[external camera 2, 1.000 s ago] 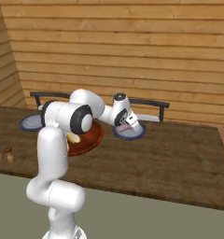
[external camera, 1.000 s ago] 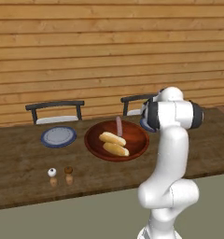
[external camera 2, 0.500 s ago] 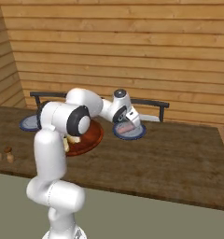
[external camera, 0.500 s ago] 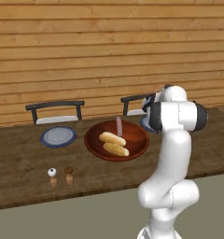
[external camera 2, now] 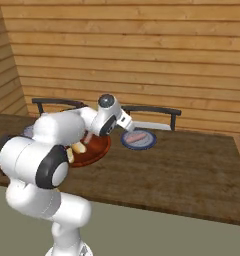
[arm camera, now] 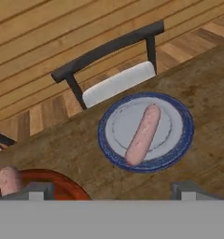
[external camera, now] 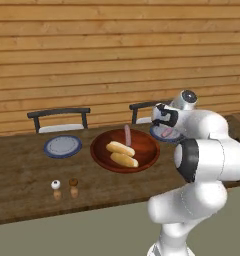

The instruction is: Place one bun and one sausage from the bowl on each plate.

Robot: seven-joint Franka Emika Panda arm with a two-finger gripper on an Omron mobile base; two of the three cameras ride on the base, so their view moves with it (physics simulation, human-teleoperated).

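Wood-plank wall behind your bench (external camera: pixel 22 195). Bowl (external camera: pixel 124 150) at centre holds two buns (external camera: pixel 120 148) and one sausage (external camera: pixel 127 134). Right plate (arm camera: pixel 145 130) carries the other sausage (arm camera: pixel 143 134); left plate (external camera: pixel 63 147) bare. Your pincer (arm camera: pixel 111 190) hangs above, spread wide, holding nothing.

A dark wooden worktop (external camera: pixel 22 180) runs in front of a plank wall (external camera: pixel 92 60). Two dark chairs (external camera: pixel 59 120) (external camera 2: pixel 152 116) with pale seats stand behind it. Near its front edge, a white shaker (external camera: pixel 55 185) stands just beside a brown one (external camera: pixel 73 183).
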